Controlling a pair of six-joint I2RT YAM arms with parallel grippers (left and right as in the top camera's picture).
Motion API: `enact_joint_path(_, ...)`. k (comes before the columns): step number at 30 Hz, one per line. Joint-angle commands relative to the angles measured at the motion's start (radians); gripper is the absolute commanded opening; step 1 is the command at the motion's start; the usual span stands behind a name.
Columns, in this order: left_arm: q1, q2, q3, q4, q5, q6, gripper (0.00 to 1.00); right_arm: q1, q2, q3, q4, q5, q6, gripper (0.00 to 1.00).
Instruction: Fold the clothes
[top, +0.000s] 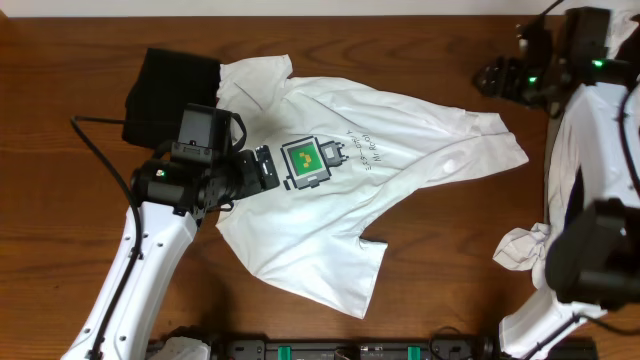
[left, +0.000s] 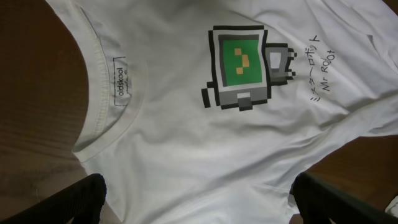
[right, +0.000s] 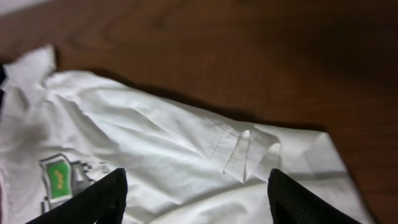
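A white T-shirt (top: 400, 130) lies spread face up on the wooden table, its green-and-grey robot print (top: 308, 162) near the middle. My left gripper (top: 265, 168) hovers over the chest just below the collar (left: 102, 93). In the left wrist view this gripper (left: 199, 193) is open, with only the shirt (left: 186, 143) under the gap. My right gripper (top: 490, 78) hangs above the table's far right, off the cloth. In the right wrist view it (right: 197, 180) is open, looking down on the shirt (right: 155, 137) and a folded-over bottom hem.
A black garment (top: 170, 80) lies at the far left, partly under the shirt's sleeve. A crumpled white cloth (top: 525, 248) sits at the right beside the right arm's base. Bare wood (top: 450, 230) surrounds the shirt.
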Motion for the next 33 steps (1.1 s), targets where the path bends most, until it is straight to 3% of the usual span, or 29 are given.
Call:
enact_joint_path(1, 0.004, -0.001, 0.007, -0.002, 0.003, 0.009, 0.98, 0.009, 0.035, 0.001, -0.001, -0.025, -0.008, 0.70)
enact_joint_path(5, 0.004, -0.001, 0.007, -0.002, 0.003, 0.009, 0.98, 0.007, 0.061, 0.000, -0.010, -0.026, 0.023, 0.67)
enact_joint_path(15, 0.004, -0.001, 0.007, -0.002, 0.003, 0.009, 0.98, 0.017, 0.075, -0.002, -0.015, -0.026, 0.100, 0.48)
enact_joint_path(27, 0.004, -0.001, 0.007, -0.002, 0.003, 0.009, 0.98, 0.055, 0.156, -0.016, 0.051, 0.008, 0.285, 0.47)
enact_joint_path(33, 0.004, -0.001, 0.007, -0.002, 0.003, 0.009, 0.98, 0.057, 0.199, -0.016, 0.058, 0.039, 0.296, 0.46)
